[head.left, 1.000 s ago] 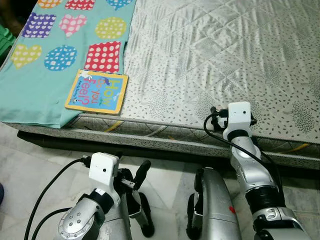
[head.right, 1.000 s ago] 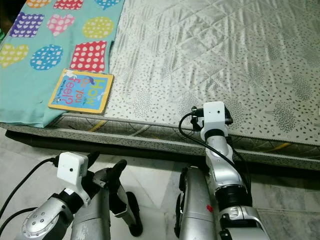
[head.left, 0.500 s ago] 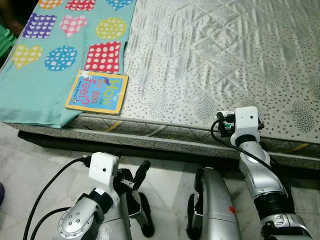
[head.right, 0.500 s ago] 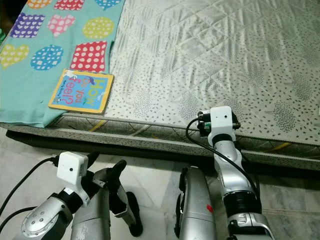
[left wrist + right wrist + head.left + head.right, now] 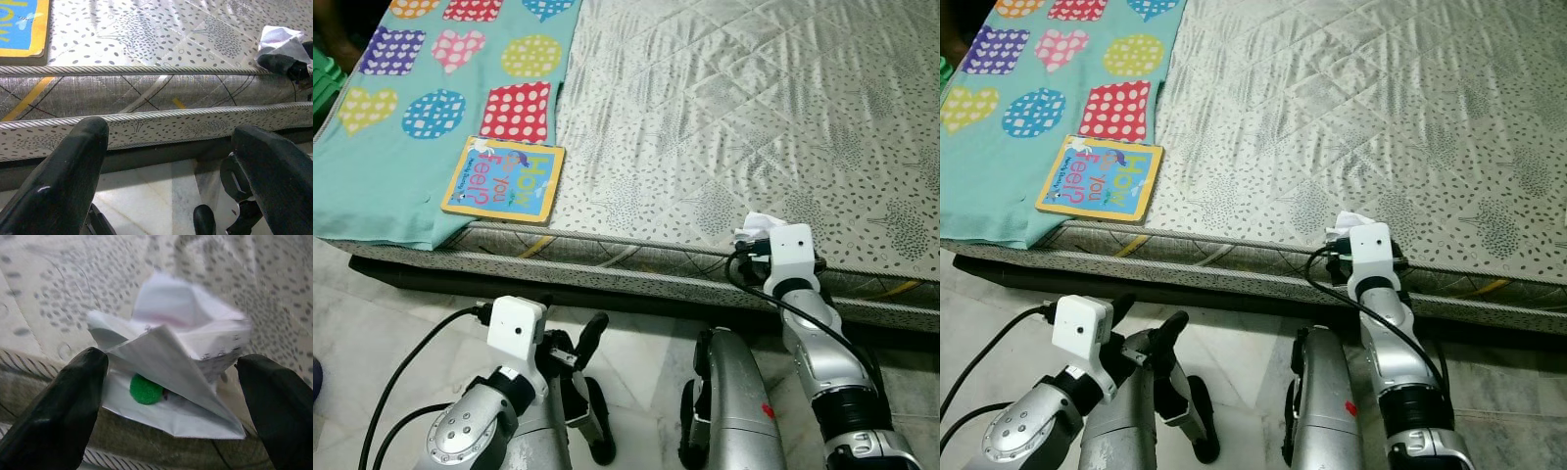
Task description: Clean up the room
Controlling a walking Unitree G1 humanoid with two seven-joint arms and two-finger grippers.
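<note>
My right gripper (image 5: 171, 382), fingers apart, straddles the crumpled white paper (image 5: 176, 357) at the mattress (image 5: 724, 117) edge, lined up to pinch it; my left gripper (image 5: 171, 161) hangs open, idle.

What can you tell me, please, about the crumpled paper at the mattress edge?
The paper is white, creased and folded into loose peaks, with faint small print along one fold and a green round spot low on it. It lies on the grey patterned mattress at its near edge, between the open fingers of the right gripper. Whether the fingers touch it is unclear.
</note>
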